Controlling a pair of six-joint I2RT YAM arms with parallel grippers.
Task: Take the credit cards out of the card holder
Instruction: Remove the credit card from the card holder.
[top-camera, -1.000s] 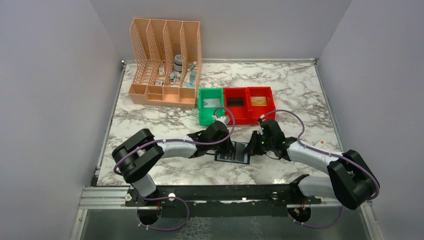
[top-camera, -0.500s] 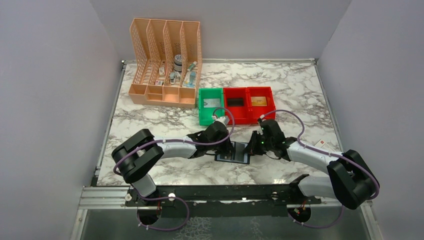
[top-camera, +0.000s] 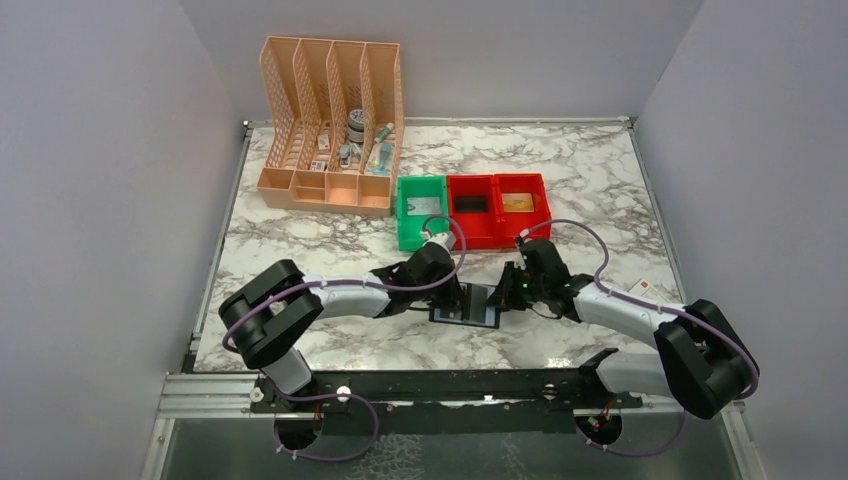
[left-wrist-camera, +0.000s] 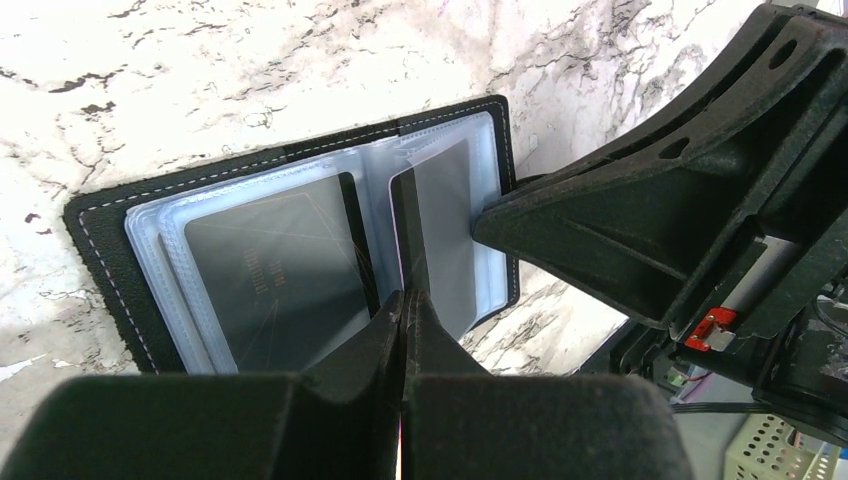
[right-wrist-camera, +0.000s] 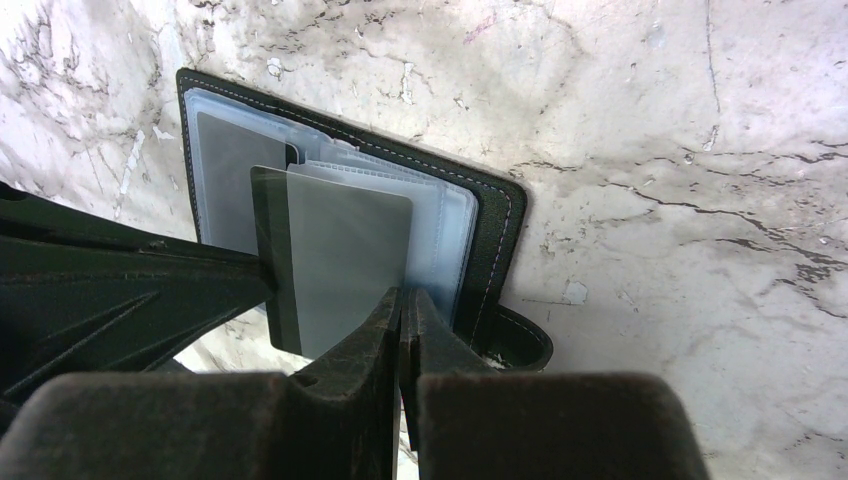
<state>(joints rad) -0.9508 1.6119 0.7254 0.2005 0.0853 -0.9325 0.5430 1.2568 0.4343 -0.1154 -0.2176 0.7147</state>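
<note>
Open card holder (top-camera: 468, 306) lying flat on the marble tabletop (top-camera: 300, 240), near the front edge, between my two arms. My left gripper (left-wrist-camera: 404, 300) has its fingers together at the foot of the raised middle sleeve, which carries a grey credit card (left-wrist-camera: 445, 225); a second grey card (left-wrist-camera: 275, 265) lies in the left sleeve. My right gripper (right-wrist-camera: 400, 300) is likewise closed, its tip at the right edge of the same raised leaf. Whether either tip nips the plastic I cannot tell. Each gripper crowds the other: the right one's finger (left-wrist-camera: 620, 220) presses on the right page from the side. Well behind stand a green bin (top-camera: 420, 212), two red bins (top-camera: 473, 208) and a peach file organizer (top-camera: 330, 125). A white card (top-camera: 642, 288) lies by the tabletop's right edge.
</note>
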